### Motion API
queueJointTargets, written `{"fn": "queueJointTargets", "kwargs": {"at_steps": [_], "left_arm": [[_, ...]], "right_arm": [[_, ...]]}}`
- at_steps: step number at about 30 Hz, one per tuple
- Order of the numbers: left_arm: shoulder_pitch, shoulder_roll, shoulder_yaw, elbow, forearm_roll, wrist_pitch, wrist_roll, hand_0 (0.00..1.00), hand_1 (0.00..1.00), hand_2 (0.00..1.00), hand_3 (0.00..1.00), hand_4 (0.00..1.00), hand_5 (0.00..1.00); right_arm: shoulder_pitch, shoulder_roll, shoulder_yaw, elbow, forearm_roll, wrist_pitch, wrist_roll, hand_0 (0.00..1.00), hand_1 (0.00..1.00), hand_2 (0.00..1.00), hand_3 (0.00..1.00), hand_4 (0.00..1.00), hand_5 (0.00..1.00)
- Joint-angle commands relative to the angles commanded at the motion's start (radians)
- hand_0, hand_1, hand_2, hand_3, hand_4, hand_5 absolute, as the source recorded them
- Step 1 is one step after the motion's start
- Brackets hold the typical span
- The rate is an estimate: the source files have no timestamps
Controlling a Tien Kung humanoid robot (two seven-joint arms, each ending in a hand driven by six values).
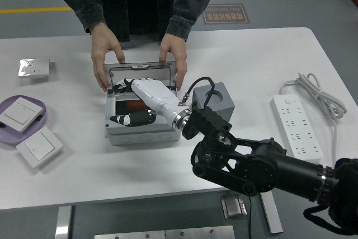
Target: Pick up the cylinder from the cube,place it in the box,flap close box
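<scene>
white right hand (140, 102) reaching from the lower right into a grey box (140, 134), fingers (130, 120) relaxed and loosely spread, gripping nothing. beneath the palm, inside the box, a sliver of orange-red (133, 108) on the dark floor (most likely the cylinder, mostly hidden by the hand). behind the hand, the box's lid (140, 75) raised, gripped at both top corners by a person's hand on the left (106, 54) and a person's hand on the right (172, 54). just right of the box, a grey cube (215, 100) with a round hollow in its top. farther right, a white power strip (295, 126) with coiled cable. at far left, wall switches (38, 146) and a purple plate (40, 117) on the white table (251, 54).
</scene>
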Motion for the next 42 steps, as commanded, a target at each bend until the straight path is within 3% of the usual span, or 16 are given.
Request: {"fn": "queueJointTargets", "kwargs": {"at_steps": [6, 11, 22, 42], "left_arm": [[-0.004, 0.002, 0.001, 0.000, 0.000, 0.000, 0.001, 0.615, 0.590, 0.541, 0.619, 0.695, 0.228], [-0.007, 0.005, -0.002, 0.000, 0.005, -0.001, 0.002, 0.615, 0.590, 0.541, 0.619, 0.695, 0.228], [-0.011, 0.007, 0.001, -0.001, 0.003, -0.002, 0.002, 0.615, 0.590, 0.542, 0.619, 0.695, 0.228], [-0.009, 0.002, 0.007, 0.000, -0.008, 0.000, 0.000, 0.615, 0.589, 0.542, 0.620, 0.695, 0.227]], "right_arm": [[0.043, -0.080, 0.052, 0.103, 0.157, -0.005, 0.015, 0.834, 0.738, 0.724, 0.782, 0.900, 0.436], [0.105, -0.120, 0.069, 0.084, 0.269, -0.002, 0.020, 0.823, 0.734, 0.721, 0.777, 0.876, 0.426], [0.175, -0.136, -0.044, -0.071, 0.424, 0.024, 0.027, 0.819, 0.733, 0.719, 0.774, 0.853, 0.420], [0.158, -0.166, -0.112, 0.035, 0.395, -0.002, 0.041, 0.801, 0.731, 0.721, 0.779, 0.852, 0.443]]}}
